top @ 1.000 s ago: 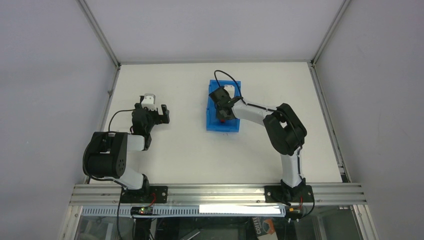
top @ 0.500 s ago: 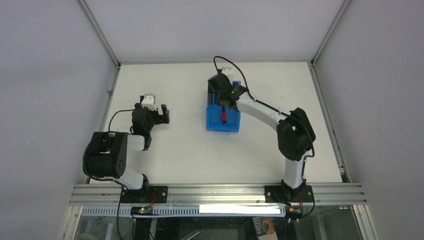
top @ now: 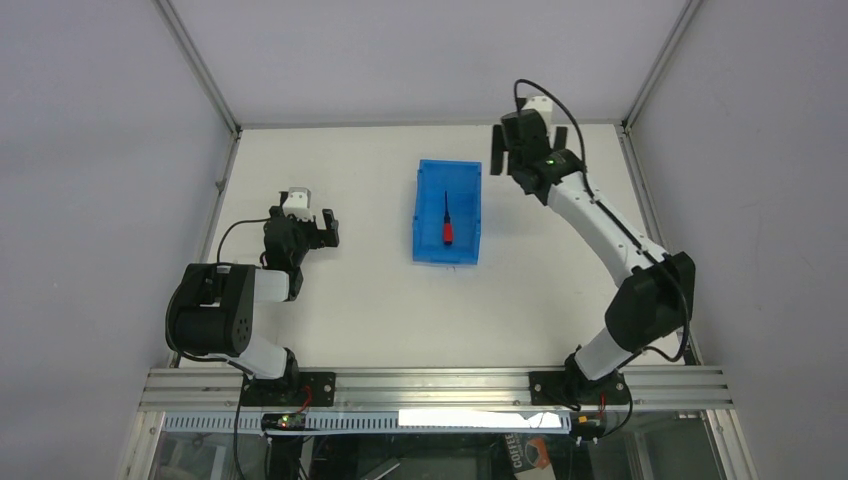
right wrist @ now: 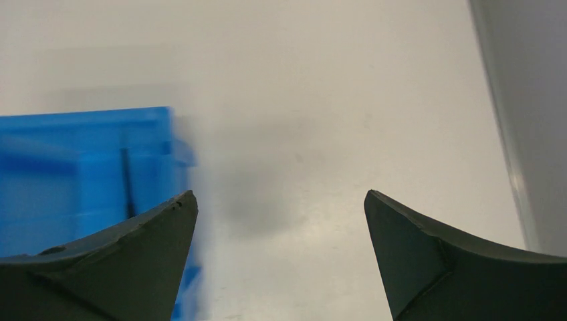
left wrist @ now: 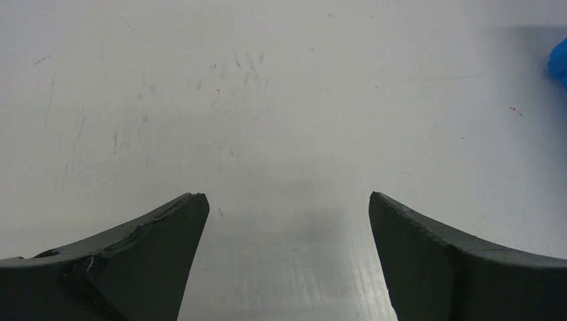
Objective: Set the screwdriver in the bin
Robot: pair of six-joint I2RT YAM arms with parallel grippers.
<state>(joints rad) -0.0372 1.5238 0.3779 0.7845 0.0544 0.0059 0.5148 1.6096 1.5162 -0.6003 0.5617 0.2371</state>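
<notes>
**One screwdriver in the bin, two empty grippers: what we are watching for**

We are seeing the screwdriver (top: 447,222) lying flat inside the bin (top: 466,205), with its red handle toward the near end and its black shaft pointing away from the arms. We are judging the task as good as done, so the remaining risk is disturbance.

The right gripper (right wrist: 279,195) is hanging beside the bin's far right corner, its jaws spread wide and holding nothing. Its wrist view is showing the blue wall blurred at the left edge. If that arm is swinging low on its way home, a finger could be clipping the wall, shoving the bin across the table (top: 350,300) or tipping the tool out.

The left gripper (left wrist: 287,195) is hovering over bare table well apart from the bin, jaws equally wide and empty, so we are expecting little trouble from it.
</notes>
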